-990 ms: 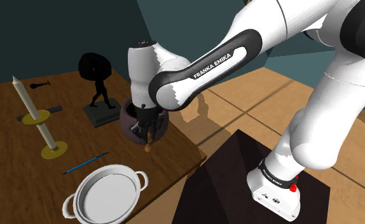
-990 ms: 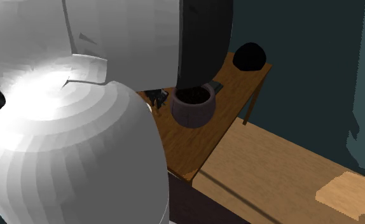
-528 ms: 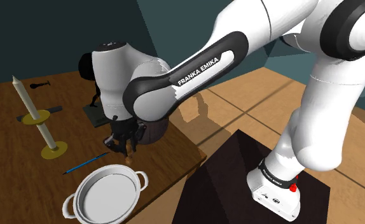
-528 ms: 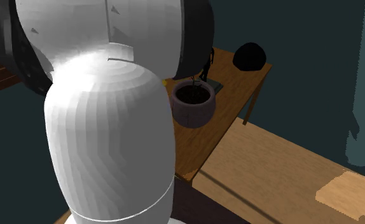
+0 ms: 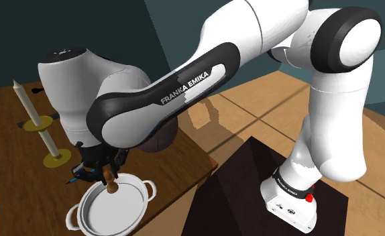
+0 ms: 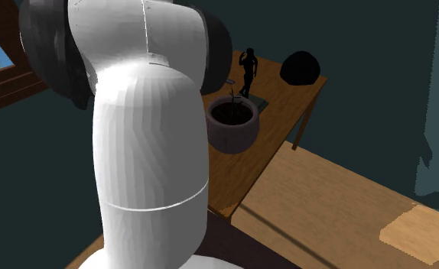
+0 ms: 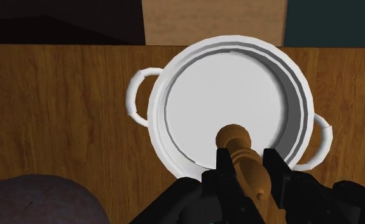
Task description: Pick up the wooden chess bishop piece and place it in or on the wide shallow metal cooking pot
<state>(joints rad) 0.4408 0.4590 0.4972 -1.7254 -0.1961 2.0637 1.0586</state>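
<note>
- Broadly, the white Franka arm with dark joints [image 5: 184,80] reaches from its stand towards the shoulder view's lower left and bends down over the near end of the table.
- Under it, the brown wooden table [image 5: 10,154] carries the wide shallow white cooking pot with two loop handles [image 5: 107,213] close to its near edge. Nothing lies on the pot's pale floor [image 7: 219,83].
- The all-black two-finger gripper [image 7: 246,167] is clenched on the chess piece, one finger against each side of its stem, and hangs over the pot.
- The small brown wooden chess bishop piece [image 7: 241,149] juts out past the fingertips with a rounded end pointing down at the pot. It sits over the pot's floor, inside the rim but off the middle. In the shoulder view the piece [image 5: 109,182] looks to be just above the pot, though I cannot tell whether it touches.
- Judging by this, the pick-up and the carry are done. What remains is a short lowering, letting go, and lifting clear.
</note>
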